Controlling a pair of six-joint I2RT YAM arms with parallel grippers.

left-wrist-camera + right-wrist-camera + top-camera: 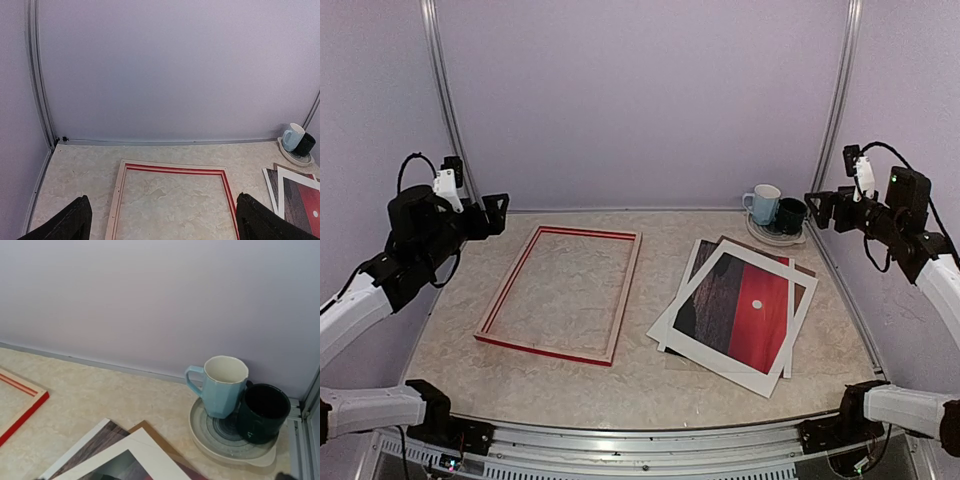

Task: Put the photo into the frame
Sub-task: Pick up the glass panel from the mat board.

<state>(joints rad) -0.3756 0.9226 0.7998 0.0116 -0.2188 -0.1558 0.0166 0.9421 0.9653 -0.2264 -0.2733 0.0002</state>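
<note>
While the photo (745,312) lies unframed, mugs (223,387) share a plate (209,439).

One red frame (542,350), two stacked prints (750,310), one brown board (152,436), two mugs (225,385) and one plate (215,440).

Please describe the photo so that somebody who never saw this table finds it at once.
On the right half of the table, between the plate of mugs and the near edge, lies a tilted stack of flat sheets. The photo is the top one. Unlike the brown board peeking out beneath, it shows a red sky with a small white sun inside a white border.
</note>
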